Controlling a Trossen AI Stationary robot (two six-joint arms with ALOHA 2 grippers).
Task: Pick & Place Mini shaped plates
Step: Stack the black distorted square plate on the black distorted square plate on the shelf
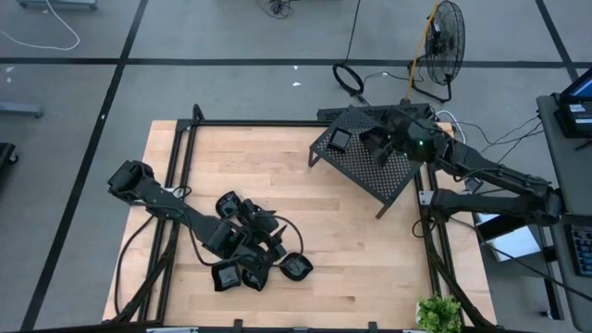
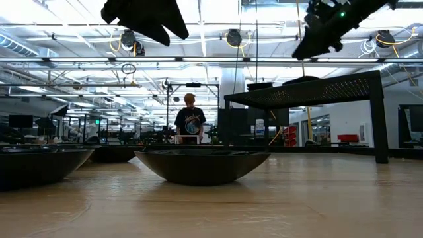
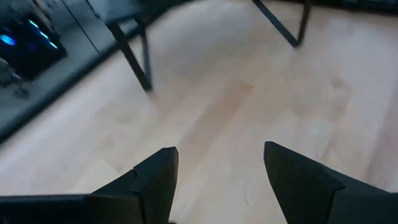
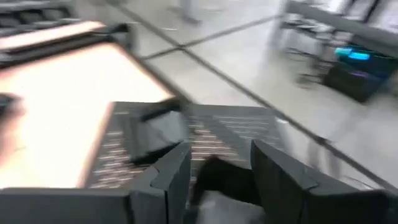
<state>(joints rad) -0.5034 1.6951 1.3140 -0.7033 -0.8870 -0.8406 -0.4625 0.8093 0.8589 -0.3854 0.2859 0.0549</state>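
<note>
Left gripper [image 1: 242,242] hovering wide and empty right over the cluster of mini shaped plates [image 1: 262,262] on the surface [image 1: 351,250], far nearer than the right. Right gripper [image 1: 393,141] parted over the perforated rack [image 1: 365,166], above a plate [image 4: 221,180] already lying there beside another [image 1: 339,140].

Light wooden table [image 1: 342,250] bears a perforated black rack [image 1: 370,162]; mini shaped plates [image 1: 254,250] cluster near its front.

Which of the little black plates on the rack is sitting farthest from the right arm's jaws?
The square plate at the rack's left corner. It sits alone, clear of the right gripper, while the other plate on the rack lies right beside that gripper.
</note>
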